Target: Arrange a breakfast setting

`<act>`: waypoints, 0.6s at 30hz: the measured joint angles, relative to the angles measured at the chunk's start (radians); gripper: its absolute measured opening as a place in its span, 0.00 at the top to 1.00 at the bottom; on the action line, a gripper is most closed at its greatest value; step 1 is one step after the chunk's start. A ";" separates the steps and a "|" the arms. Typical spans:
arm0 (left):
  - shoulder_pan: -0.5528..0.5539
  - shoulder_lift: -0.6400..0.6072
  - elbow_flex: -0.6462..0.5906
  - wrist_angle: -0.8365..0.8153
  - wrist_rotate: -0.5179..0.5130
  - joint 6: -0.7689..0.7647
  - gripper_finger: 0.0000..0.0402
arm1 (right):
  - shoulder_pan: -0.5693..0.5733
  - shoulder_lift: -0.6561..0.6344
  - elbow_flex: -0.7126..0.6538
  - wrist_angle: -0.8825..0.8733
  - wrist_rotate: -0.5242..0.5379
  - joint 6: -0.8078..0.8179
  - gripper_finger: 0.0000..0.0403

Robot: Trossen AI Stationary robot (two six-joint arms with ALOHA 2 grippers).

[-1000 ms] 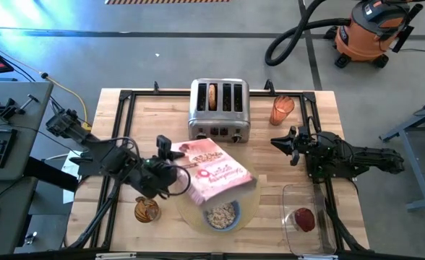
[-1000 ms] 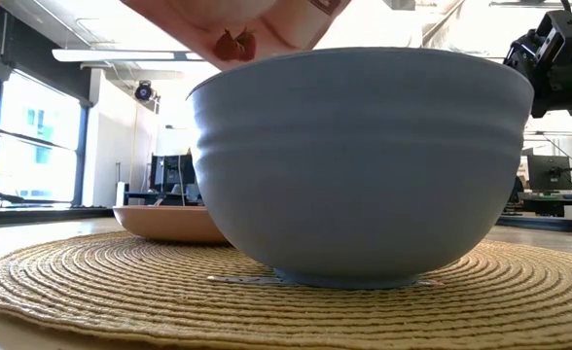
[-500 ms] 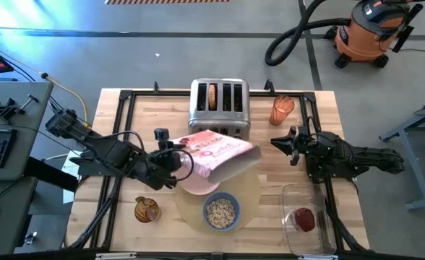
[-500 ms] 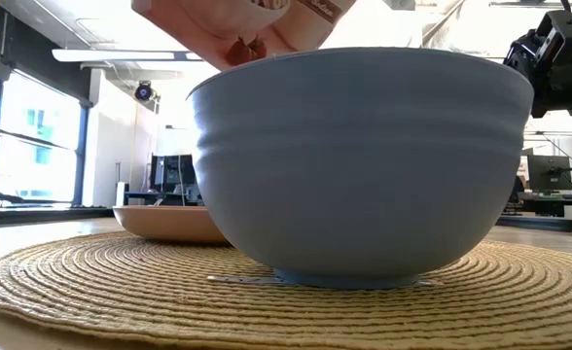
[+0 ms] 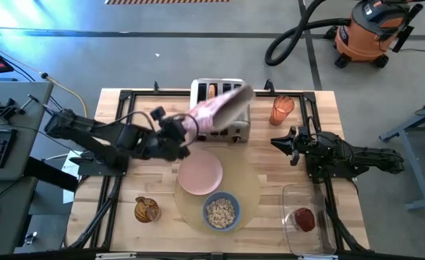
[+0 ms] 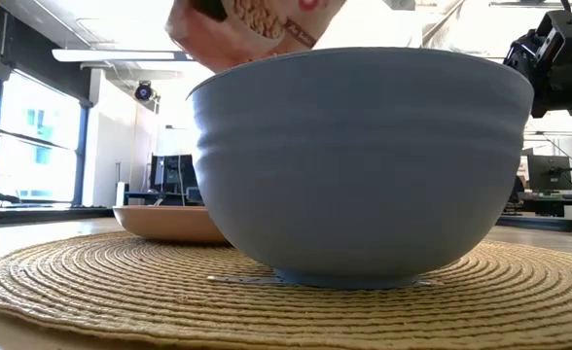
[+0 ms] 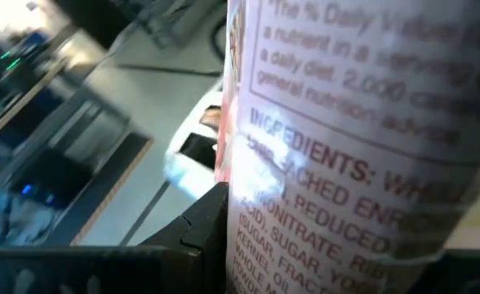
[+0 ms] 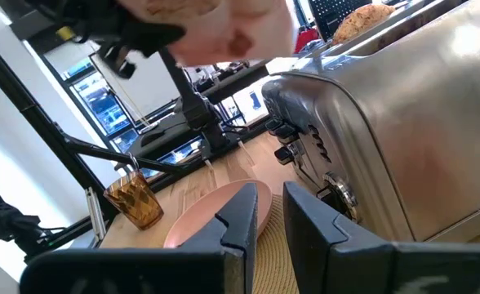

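My left gripper [image 5: 175,136] clamping cereal box [image 5: 218,110], "INGREDIENTS" panel against my finger [image 7: 211,220], right gripper [image 5: 279,143] nearly closed, empty, bowl [image 5: 220,211] cereal-filled.

Two black jointed arms [image 5: 104,137], looped black cables, blocky dark claw fingers [image 8: 232,224].

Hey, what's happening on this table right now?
A breakfast is being set. The left gripper holds a cereal box up in front of the toaster, away from the blue bowl, which has cereal in it and sits on the round placemat beside the empty pink plate. The right gripper waits near the orange cup. A red fruit lies in a clear container.
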 joint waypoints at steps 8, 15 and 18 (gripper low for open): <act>0.115 0.000 0.000 0.015 -0.012 -0.046 0.71 | 0.000 0.000 0.000 0.000 0.000 0.000 0.89; 0.179 -0.002 0.000 0.024 -0.073 -0.076 0.71 | 0.000 0.000 0.000 0.000 0.000 0.000 0.89; 0.206 -0.002 0.000 0.024 -0.100 -0.089 0.71 | 0.000 0.000 0.000 0.000 0.000 0.000 0.89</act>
